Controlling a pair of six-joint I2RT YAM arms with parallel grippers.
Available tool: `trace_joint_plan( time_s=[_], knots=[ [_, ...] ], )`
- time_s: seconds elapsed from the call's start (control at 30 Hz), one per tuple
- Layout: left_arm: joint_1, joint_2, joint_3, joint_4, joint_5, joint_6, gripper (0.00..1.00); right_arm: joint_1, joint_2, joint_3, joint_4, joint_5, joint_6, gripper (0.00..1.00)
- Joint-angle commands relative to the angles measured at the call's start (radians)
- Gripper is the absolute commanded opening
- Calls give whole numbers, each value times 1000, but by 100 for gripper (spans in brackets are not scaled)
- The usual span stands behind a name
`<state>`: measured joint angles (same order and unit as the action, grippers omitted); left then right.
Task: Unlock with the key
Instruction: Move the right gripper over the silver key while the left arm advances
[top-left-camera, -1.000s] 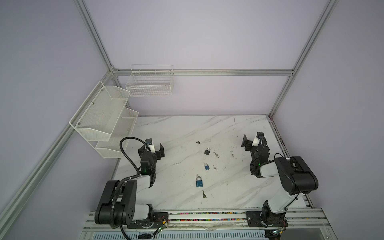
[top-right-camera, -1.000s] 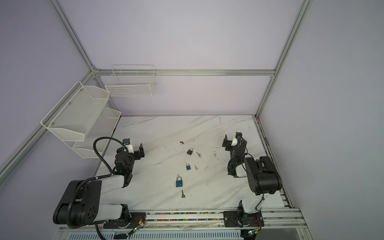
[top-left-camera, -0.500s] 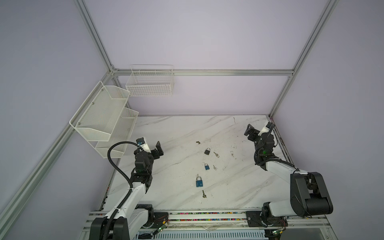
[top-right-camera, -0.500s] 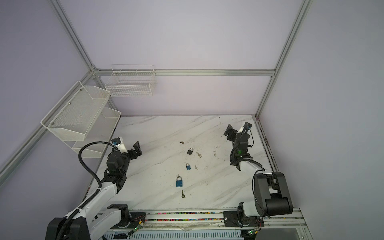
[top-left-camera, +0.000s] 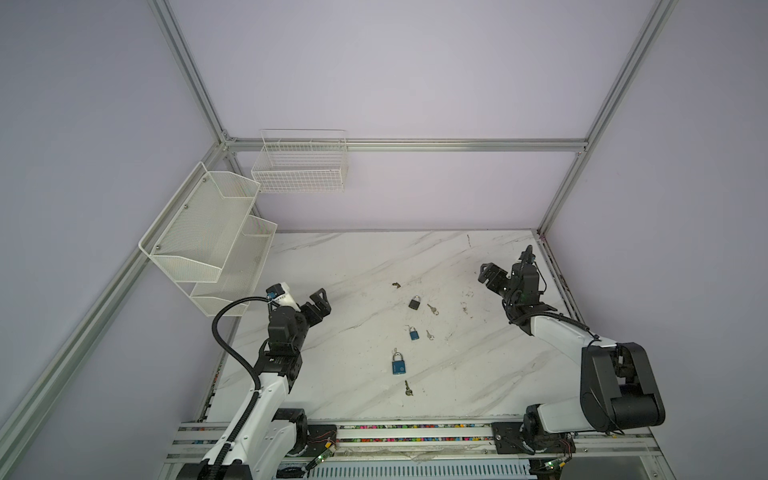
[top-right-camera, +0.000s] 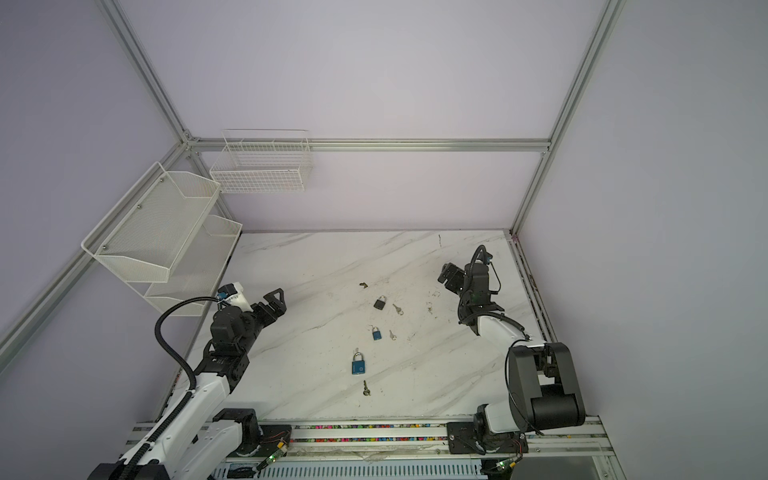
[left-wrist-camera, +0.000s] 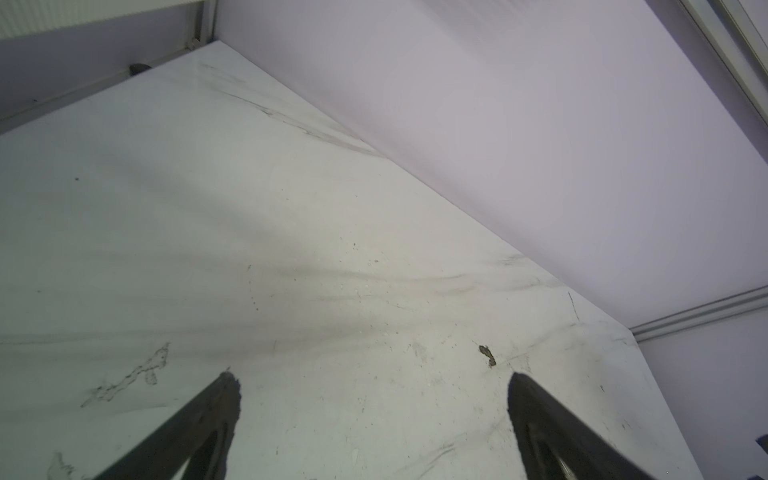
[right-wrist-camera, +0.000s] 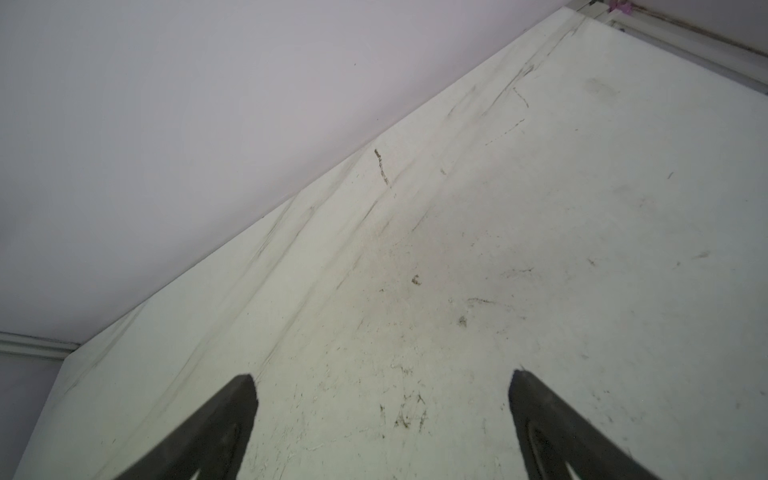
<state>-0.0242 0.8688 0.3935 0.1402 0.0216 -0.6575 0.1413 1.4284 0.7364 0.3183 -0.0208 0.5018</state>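
Left gripper (top-left-camera: 321, 303) hangs spread wide and empty (its wrist view shows only bare table (left-wrist-camera: 291, 208) between the fingers), well left of the big padlock (top-left-camera: 397, 363) and farther back. Right gripper (top-left-camera: 490, 276) is likewise spread and empty, well right of that padlock and farther back. A key (top-left-camera: 408, 388) lies just in front of the big padlock, not touching. The small padlock (top-left-camera: 413, 333) and black padlock (top-left-camera: 415, 302) lie behind it.

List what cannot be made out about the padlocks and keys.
Both top views: keyhole of the large blue padlock, too small.
Both top views: teeth of the key nearest it, too small.
Both top views: dark item, too small to identify.
Wrist views: padlocks and keys outside both frames.
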Motion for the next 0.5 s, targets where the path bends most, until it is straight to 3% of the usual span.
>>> trace_joint_plan(
  time_s=[0.0,0.47],
  knots=[
    [-31,18,107,-22,128,-61,100,50,6,42,-117,-15,-45,98],
    [-339,92,143,-67,32,-132,100,364,153,216,-401,91,-171,97]
  ],
)
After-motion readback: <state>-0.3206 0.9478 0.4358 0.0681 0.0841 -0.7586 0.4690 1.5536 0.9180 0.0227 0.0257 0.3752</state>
